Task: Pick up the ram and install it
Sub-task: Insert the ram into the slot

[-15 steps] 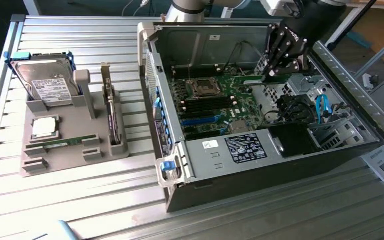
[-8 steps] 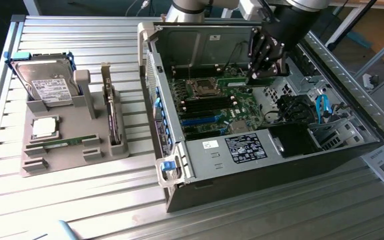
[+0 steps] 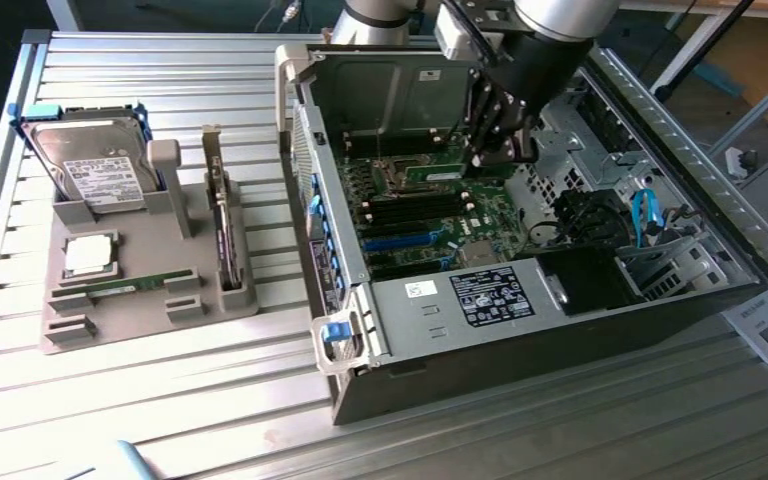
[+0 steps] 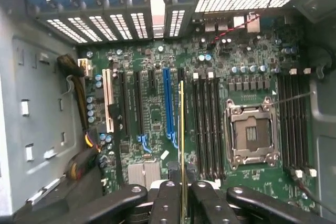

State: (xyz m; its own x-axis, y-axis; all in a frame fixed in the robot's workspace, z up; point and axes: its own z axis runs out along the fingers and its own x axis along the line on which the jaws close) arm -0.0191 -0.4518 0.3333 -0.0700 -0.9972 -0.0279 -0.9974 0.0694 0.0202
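The ram (image 3: 435,172) is a narrow green stick held over the motherboard (image 3: 418,215) inside the open computer case (image 3: 491,300). My gripper (image 3: 491,155) is shut on one end of it, reaching down into the case. In the wrist view the ram (image 4: 181,129) shows edge-on as a thin yellow-green line running out from between my fingers (image 4: 167,200). It hangs above the board just beside the group of black memory slots (image 4: 207,124), apart from them. My gripper (image 4: 181,192) clamps it from both sides.
A CPU socket (image 4: 252,129) and a second bank of slots (image 4: 294,124) lie beyond. On the grey fixture (image 3: 144,310) at the exterior view's left stand a hard drive (image 3: 91,170), a silver processor (image 3: 88,255), another green stick (image 3: 124,287) and an upright card (image 3: 228,225).
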